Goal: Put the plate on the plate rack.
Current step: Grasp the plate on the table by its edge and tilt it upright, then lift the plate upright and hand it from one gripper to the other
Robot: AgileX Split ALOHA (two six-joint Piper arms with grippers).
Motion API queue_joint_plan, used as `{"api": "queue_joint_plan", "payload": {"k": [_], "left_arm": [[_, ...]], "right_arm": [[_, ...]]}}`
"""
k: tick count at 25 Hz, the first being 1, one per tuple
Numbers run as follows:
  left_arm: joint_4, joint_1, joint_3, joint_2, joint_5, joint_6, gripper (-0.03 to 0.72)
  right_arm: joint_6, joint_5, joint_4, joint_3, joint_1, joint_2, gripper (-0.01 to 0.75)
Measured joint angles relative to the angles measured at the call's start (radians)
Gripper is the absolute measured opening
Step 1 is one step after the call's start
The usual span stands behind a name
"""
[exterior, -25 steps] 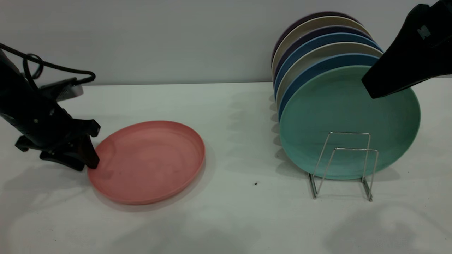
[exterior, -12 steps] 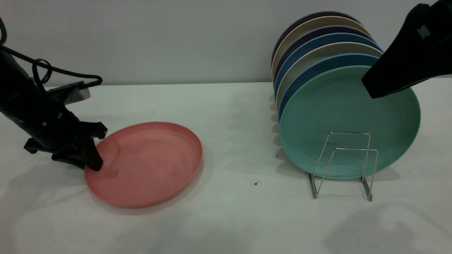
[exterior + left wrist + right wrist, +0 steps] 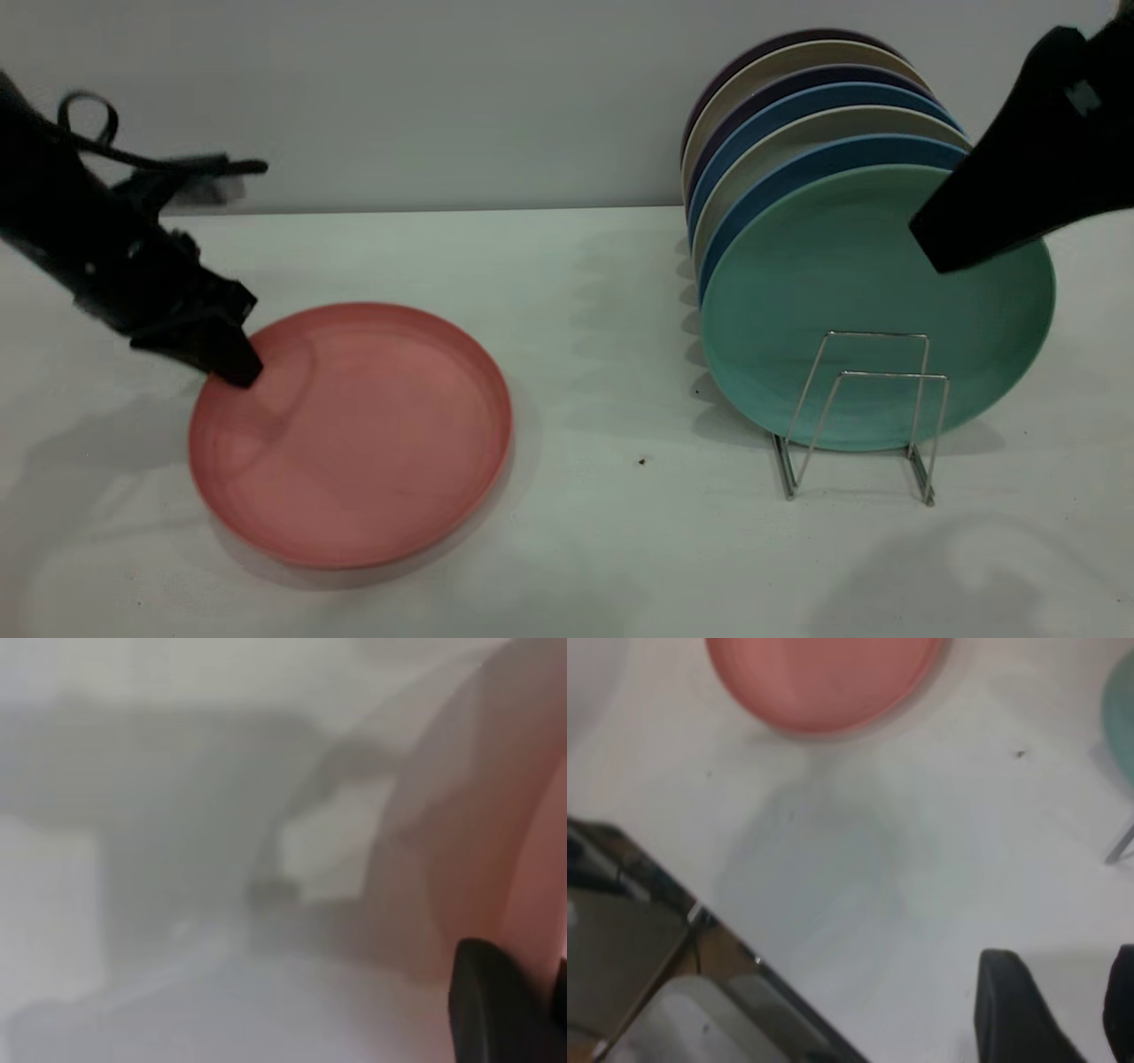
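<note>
From the exterior view, the left end effector [image 3: 232,365] pinches the plate [image 3: 350,432] by its far-left rim, tilted off the bench [image 3: 602,549]; one-edge hold could slip. The plate rack [image 3: 858,412] has free near loops. Left wrist view: rim beside a fingertip [image 3: 496,1005]. Right wrist view: right end effector [image 3: 1063,1010] parted, idle above open bench

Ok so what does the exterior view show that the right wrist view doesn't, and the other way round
Only the exterior view shows the left gripper at the pink plate's raised left rim, the plate rack with its wire loops, and the full row of standing plates behind the mint-green plate. Only the right wrist view shows the table's edge, with the floor below it, and the right gripper's dark fingers hanging above the bare table. Both show the pink plate, the small dark speck on the table, and part of the mint-green plate.
</note>
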State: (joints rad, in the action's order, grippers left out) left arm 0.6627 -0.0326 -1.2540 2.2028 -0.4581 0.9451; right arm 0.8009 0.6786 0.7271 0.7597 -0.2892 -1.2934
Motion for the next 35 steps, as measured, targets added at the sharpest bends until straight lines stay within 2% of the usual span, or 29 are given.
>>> {"api": "queue_joint_plan", "payload": {"k": [6,15,28,35], "left_arm": [[-0.054,0.079,0.000,-0.106,-0.110,0.163,0.014],[-0.182,0.199,0.000,-0.211,-0.238,0.185,0.014],[-0.223,0.354,0.004,-0.274,-0.272,0.183,0.014],[-0.223,0.419,0.007,-0.296,-0.272,0.183,0.014]], "right_arm": [[0.064,0.046,0.017,0.000,-0.026,0.000,0.276],[0.138,0.066,0.077,0.049,-0.090,-0.061,0.276],[0.192,0.110,0.103,0.154,-0.091,-0.226,0.365],[0.310,0.107,0.237,0.160,-0.091,-0.337,0.431]]}}
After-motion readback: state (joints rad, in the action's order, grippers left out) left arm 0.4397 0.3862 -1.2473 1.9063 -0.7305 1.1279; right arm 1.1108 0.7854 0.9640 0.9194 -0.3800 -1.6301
